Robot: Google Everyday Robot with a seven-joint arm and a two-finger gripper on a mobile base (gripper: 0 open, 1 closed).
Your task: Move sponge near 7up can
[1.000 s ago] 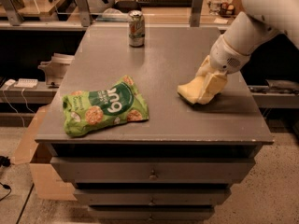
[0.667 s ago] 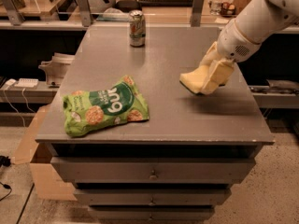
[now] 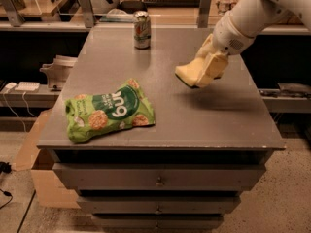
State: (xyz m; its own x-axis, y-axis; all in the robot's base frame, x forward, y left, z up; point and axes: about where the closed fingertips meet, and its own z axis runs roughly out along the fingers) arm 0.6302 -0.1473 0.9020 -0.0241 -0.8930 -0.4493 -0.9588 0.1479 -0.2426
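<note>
The 7up can (image 3: 142, 29) stands upright at the far middle of the grey table (image 3: 228, 115). The pale yellow sponge (image 3: 187, 74) hangs in the air over the table's right half, held by my gripper (image 3: 204, 69), which is shut on it. The white arm (image 3: 248, 18) comes in from the upper right. The sponge is lifted off the surface and casts a shadow on the table below it. It is right of and nearer than the can, well apart from it.
A green snack bag (image 3: 109, 111) lies on the table's front left. Drawers (image 3: 158, 178) run below the front edge. Shelving and clutter stand behind the table. A cardboard box (image 3: 41, 178) sits on the floor at left.
My gripper has lifted the sponge off the table and carried it up and slightly left, toward the can. The can and bag have not moved.
</note>
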